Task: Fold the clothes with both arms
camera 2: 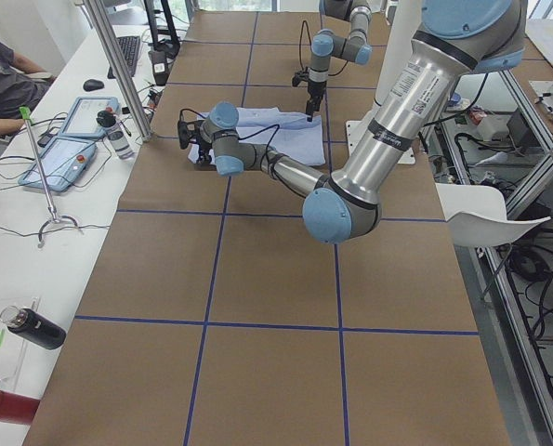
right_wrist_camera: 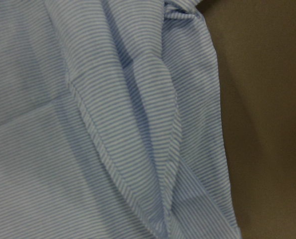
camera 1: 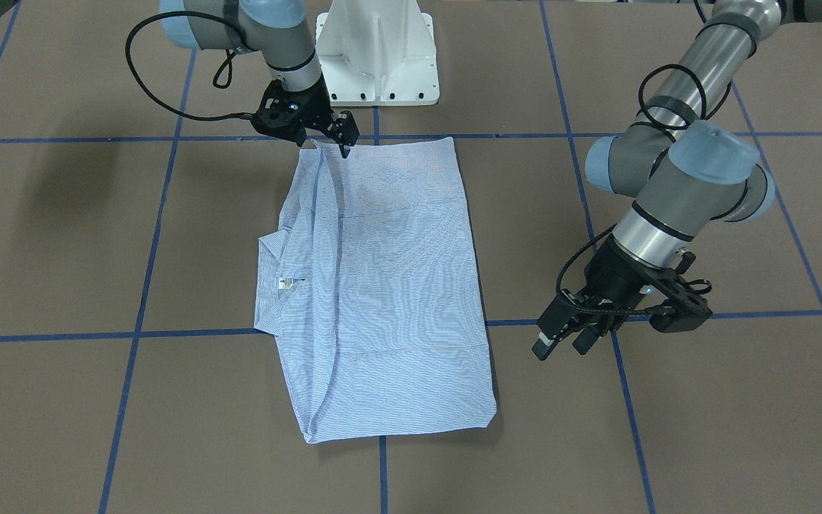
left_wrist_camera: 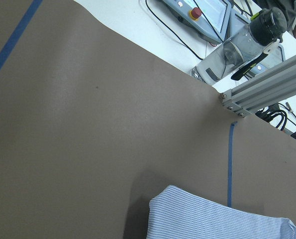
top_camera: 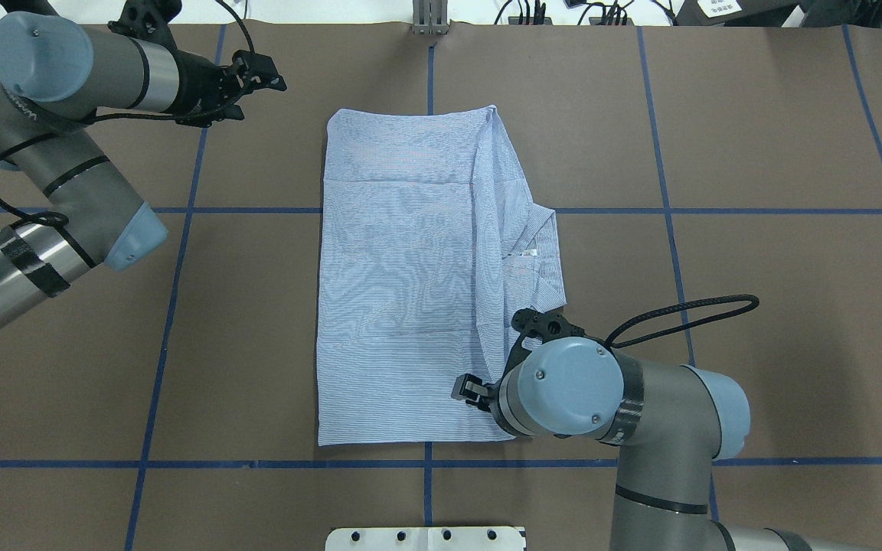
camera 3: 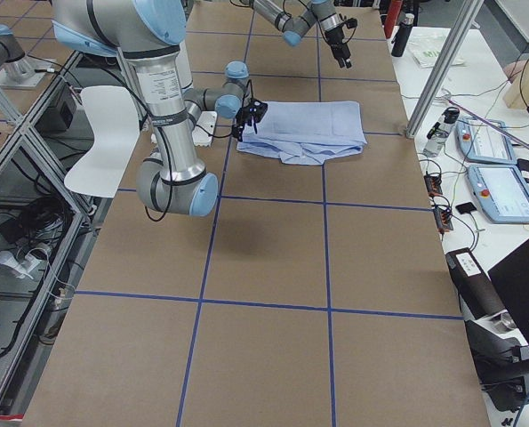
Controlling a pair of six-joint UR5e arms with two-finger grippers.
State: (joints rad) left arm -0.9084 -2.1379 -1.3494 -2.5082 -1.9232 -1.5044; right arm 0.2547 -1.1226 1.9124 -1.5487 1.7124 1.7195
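Mid-fold, a corner of the shirt [camera 1: 397, 285] lay just under the right gripper [camera 1: 327, 139], which was open and empty. The left gripper [camera 1: 564, 343], spread and empty, stood well aside and probably needed to approach.

The shirt [camera 1: 397, 285] lies flat at the middle of the table [camera 1: 61, 250], just in front of the pedestal base [camera 1: 377, 57]. Its collar [camera 1: 272, 300] juts out on the robot's right side. The right gripper [camera 1: 343, 143] stands over the shirt's corner nearest the base (right-hand side). The left gripper [camera 1: 561, 348] hangs beside the shirt's left edge, towards the far end, apart from the cloth.
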